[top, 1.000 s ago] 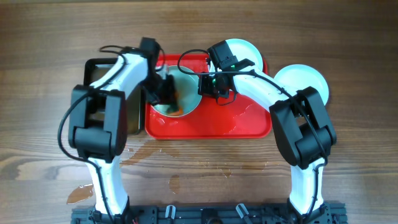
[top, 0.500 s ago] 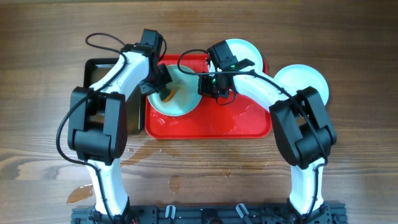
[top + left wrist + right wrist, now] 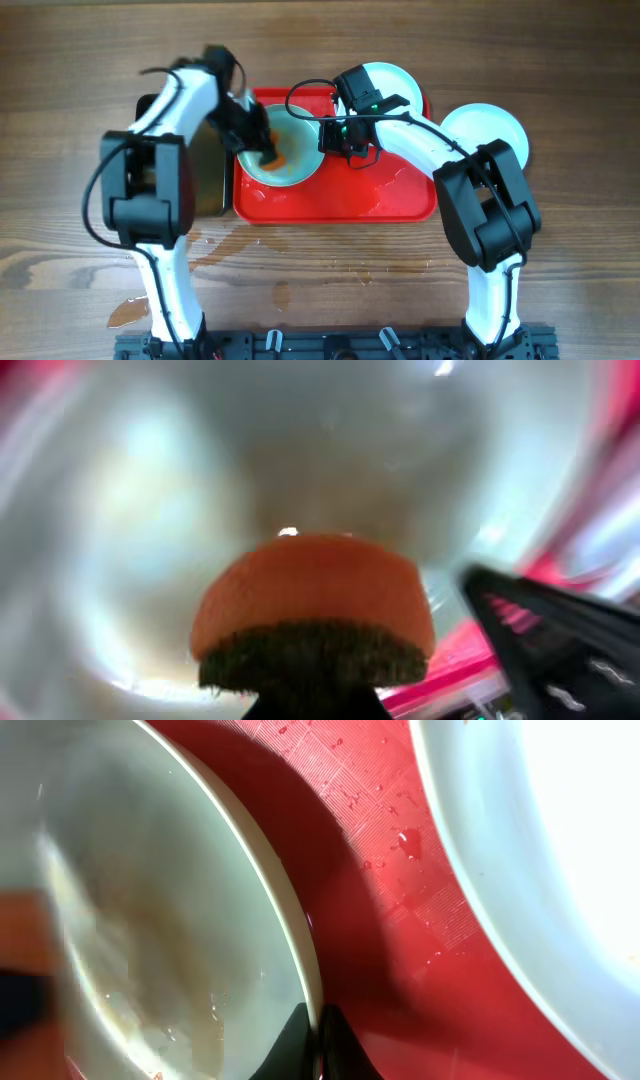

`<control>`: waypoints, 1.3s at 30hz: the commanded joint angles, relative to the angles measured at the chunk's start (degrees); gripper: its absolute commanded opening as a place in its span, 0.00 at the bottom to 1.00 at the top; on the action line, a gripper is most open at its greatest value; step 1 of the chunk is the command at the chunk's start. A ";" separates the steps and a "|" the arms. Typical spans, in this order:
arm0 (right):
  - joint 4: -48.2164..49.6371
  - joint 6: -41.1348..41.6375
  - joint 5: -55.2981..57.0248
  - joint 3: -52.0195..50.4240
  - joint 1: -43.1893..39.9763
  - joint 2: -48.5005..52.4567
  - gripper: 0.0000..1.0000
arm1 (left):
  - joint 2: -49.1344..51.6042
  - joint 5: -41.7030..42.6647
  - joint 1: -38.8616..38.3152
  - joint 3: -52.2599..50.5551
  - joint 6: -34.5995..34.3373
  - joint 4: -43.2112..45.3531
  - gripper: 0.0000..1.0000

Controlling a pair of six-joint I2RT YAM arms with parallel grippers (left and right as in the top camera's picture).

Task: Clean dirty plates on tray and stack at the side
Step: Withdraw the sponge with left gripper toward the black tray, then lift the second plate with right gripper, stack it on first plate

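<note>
Scrubbing step. Left gripper (image 3: 262, 150), jaws clamped on orange sponge (image 3: 315, 595), rubs the plate (image 3: 290, 172) on red tray (image 3: 390, 200). Right gripper (image 3: 335, 140), jaws pinching that plate's rim, steadies it. 2nd plate (image 3: 395, 80) is in tray's far right corner. 3rd plate (image 3: 490, 125) is on the table, right of tray. Next, probably: briefly open right gripper, then regrip rim.

Overhead looks straight down at the table (image 3: 70, 60); both wrist cameras face the same plate (image 3: 300, 152) at very close range.
</note>
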 commanded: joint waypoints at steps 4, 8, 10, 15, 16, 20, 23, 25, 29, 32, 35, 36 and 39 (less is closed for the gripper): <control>0.83 -0.66 -1.38 0.02 0.09 1.60 0.05 | -9.99 1.22 2.82 9.90 6.12 -5.22 0.04; 1.55 -0.57 0.22 -0.04 1.18 1.60 0.22 | -18.08 -20.28 3.63 9.90 0.94 -6.71 0.04; 1.84 -0.04 1.70 -0.04 2.45 1.60 0.24 | -18.88 -24.70 3.63 9.90 0.94 -7.21 0.04; 0.72 0.04 2.69 -0.20 5.60 1.60 0.04 | -16.94 -25.35 3.65 7.61 -1.64 -6.16 0.04; 0.09 0.02 2.03 -0.20 5.51 1.60 0.04 | -16.90 -25.38 3.65 6.75 -1.64 -5.92 0.04; -3.23 -1.70 -0.98 -0.13 2.16 -1.97 0.04 | -16.85 -25.35 3.63 5.46 -1.62 -6.03 0.04; -8.00 -3.65 4.28 -0.13 0.33 -10.80 0.05 | -16.85 -25.31 3.63 5.46 -1.88 -6.03 0.04; -10.45 -4.94 10.56 -0.13 0.37 -16.52 0.04 | -16.83 -24.81 3.56 5.46 -2.12 -6.03 0.04; -18.36 -6.21 32.22 -0.13 1.29 -25.70 0.04 | -16.83 -23.17 2.95 5.46 -2.32 -5.97 0.04; -23.34 -7.69 47.43 -0.13 4.74 -27.15 0.04 | -16.83 -23.17 2.47 5.46 -3.56 -5.31 0.04; -26.62 -7.61 58.66 -0.15 9.99 -27.12 0.04 | -16.83 -23.17 2.32 5.46 -3.56 -4.59 0.04; -27.58 -7.61 62.88 -0.15 12.13 -27.04 0.04 | -16.83 -23.17 2.21 5.46 -3.56 -4.13 0.04; -29.92 -7.54 72.00 -0.15 17.51 -26.86 0.04 | -16.83 -23.17 2.03 5.46 -3.58 -3.19 0.04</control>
